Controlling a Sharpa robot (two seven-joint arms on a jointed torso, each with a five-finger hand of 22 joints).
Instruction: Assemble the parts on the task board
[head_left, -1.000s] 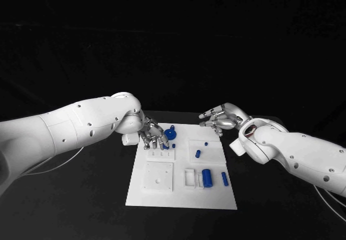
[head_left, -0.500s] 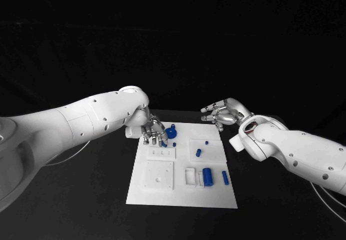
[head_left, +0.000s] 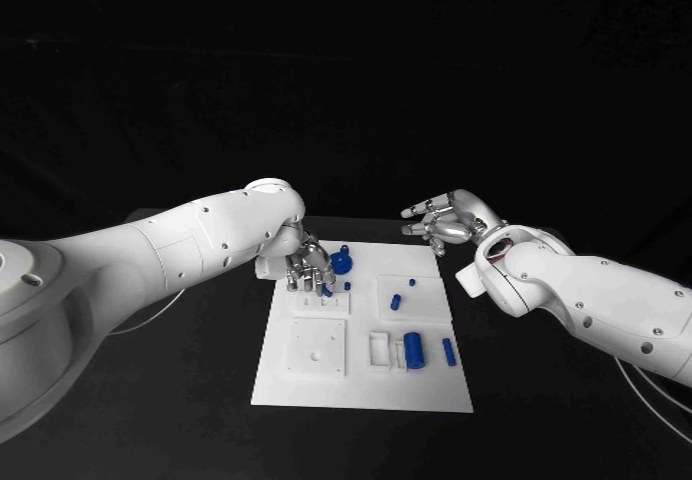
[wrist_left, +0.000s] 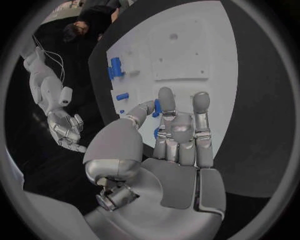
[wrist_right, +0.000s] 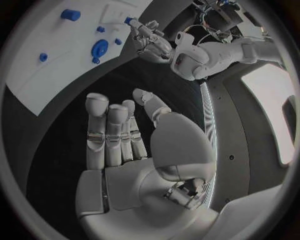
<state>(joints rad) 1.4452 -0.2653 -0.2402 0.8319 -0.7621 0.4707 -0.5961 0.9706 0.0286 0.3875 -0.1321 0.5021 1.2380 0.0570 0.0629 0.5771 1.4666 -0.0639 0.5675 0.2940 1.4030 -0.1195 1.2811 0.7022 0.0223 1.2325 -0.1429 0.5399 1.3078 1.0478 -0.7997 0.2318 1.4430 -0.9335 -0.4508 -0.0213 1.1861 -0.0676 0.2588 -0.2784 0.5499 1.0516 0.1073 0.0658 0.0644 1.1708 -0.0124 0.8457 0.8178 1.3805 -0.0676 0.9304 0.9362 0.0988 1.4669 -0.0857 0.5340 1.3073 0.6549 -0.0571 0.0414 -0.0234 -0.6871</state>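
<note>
The counter (head_left: 173, 400) is black, with the board (head_left: 361, 385) in its middle. The left hand (head_left: 307, 268) pinches a small blue part (wrist_left: 157, 107) over the board's far-left corner, likely to fit it. The right hand (head_left: 447, 228) waits off the far-right corner, fingers apart, holding nothing.

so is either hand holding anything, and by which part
The left hand pinches a small blue part between thumb and finger, by its sides. The right hand holds nothing.

A black table (head_left: 173, 400) stands against a dark backdrop (head_left: 346, 90). In the right wrist view, a bright pale panel (wrist_right: 272, 110), window or light, sits beside a grey floor strip (wrist_right: 234, 145).
</note>
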